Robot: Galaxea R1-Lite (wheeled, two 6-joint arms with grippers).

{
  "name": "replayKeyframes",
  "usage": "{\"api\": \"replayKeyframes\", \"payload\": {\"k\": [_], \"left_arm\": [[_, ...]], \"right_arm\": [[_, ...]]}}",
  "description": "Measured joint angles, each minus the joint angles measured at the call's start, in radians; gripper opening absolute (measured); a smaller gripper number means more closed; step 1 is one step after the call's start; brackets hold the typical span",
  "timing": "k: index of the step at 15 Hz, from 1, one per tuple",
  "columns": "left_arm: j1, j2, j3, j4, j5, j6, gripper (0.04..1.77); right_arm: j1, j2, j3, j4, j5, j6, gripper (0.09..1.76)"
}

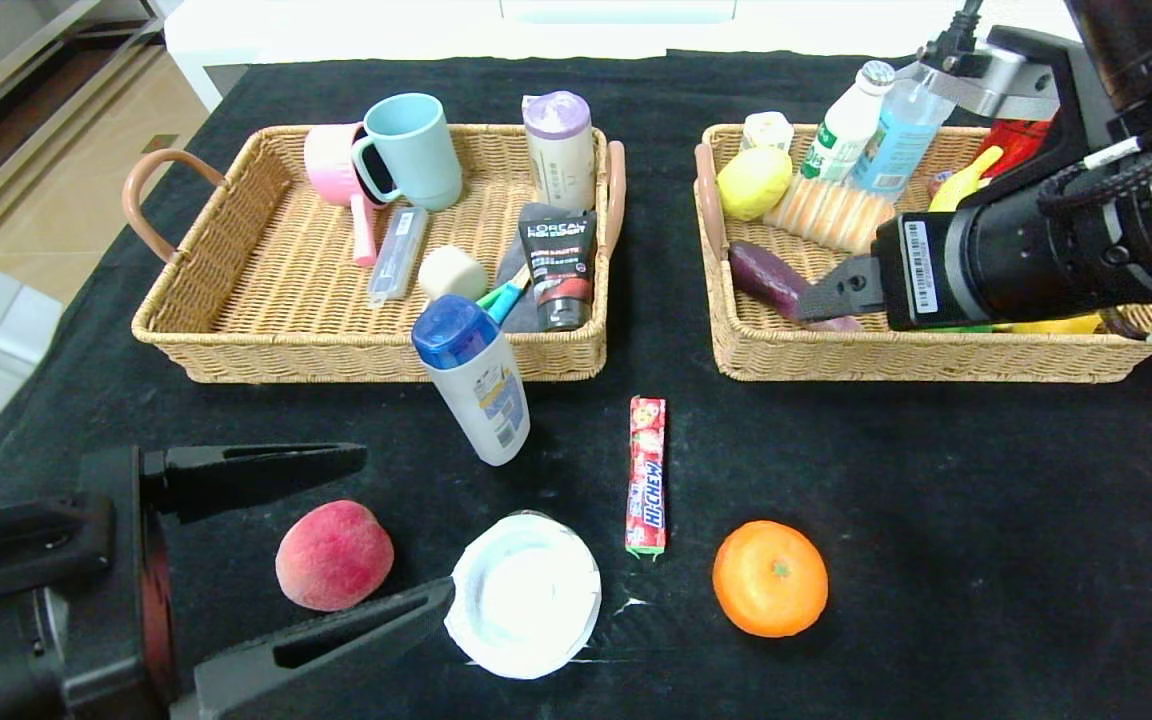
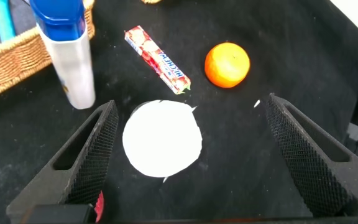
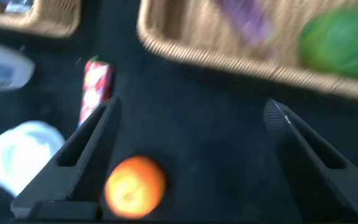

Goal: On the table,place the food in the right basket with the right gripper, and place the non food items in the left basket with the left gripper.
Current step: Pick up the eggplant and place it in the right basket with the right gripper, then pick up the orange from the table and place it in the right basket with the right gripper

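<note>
"HI-CHEW" on red candy stick; "L'OREAL" on black tube in left basket.

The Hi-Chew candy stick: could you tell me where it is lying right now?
In the head view the Hi-Chew candy stick lies on the black table, near the middle, between the white dish and the orange.

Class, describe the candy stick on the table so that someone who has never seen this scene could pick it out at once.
Start at the black table and find the gap between the two wicker baskets. Just in front of that gap, on the cloth, lies the candy stick, pointing away from the robot, between the white dish and the orange. It alone is slim, red and printed.
</note>
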Motion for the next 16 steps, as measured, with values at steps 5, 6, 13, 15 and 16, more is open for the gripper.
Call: {"api": "replayKeyframes", "payload": {"k": [5, 6, 13, 15, 16], "left_arm": [[-0.004, -0.001, 0.001, 0.0, 0.007, 0.007, 1.72], [-0.008, -0.002, 0.001, 0.0, 0.007, 0.006, 1.72], [-0.019, -0.003, 0.001, 0.0, 0.033, 0.018, 1.72], [-0.02, -0.003, 0.001, -0.001, 0.033, 0.018, 1.72], [-0.019, -0.003, 0.001, -0.001, 0.034, 0.019, 1.72]], "right_arm": [[0.145, -0.002, 0.049, 0.11, -0.023, 0.164, 1.68], [0.166, 0.001, 0.073, 0.114, -0.06, 0.177, 1.69], [0.274, 0.063, 0.179, 0.118, -0.17, 0.319, 1.7], [0.279, 0.09, 0.185, 0.118, -0.205, 0.376, 1.7], [0.279, 0.1, 0.186, 0.117, -0.21, 0.387, 1.7]]}}
